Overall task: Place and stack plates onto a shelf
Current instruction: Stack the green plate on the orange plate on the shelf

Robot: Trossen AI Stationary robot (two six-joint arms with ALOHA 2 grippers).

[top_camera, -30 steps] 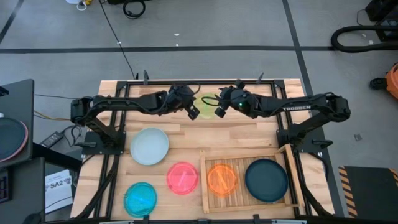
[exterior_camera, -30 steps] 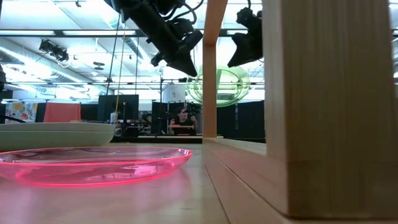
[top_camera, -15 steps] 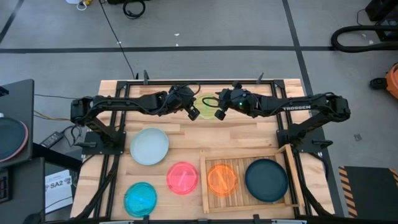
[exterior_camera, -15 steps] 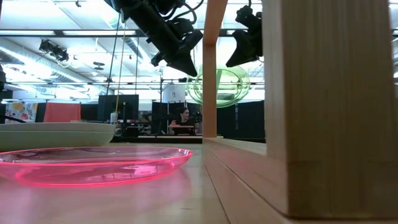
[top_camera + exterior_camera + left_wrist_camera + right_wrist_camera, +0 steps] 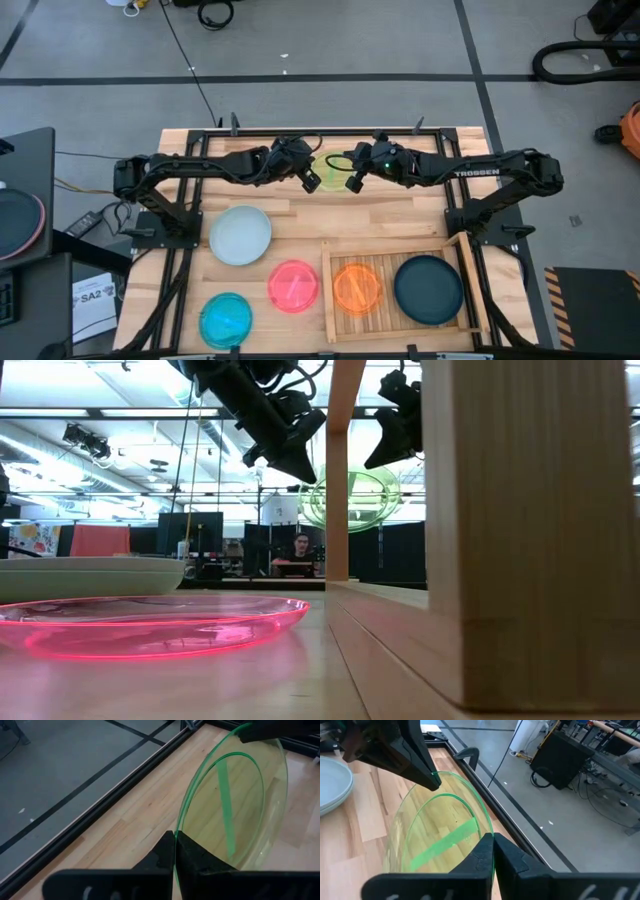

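Fingers of the left gripper and right gripper both pinching the yellow-green plate by opposite rims, holding it up near the table's far edge.

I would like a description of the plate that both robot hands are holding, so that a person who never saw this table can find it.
Look at the far edge of the wooden table, away from the slatted shelf. There the left hand and the right hand meet, each pinching the rim of the yellow-green plate. It is the only plate lifted off the table and tilted on edge; the other plates lie flat.
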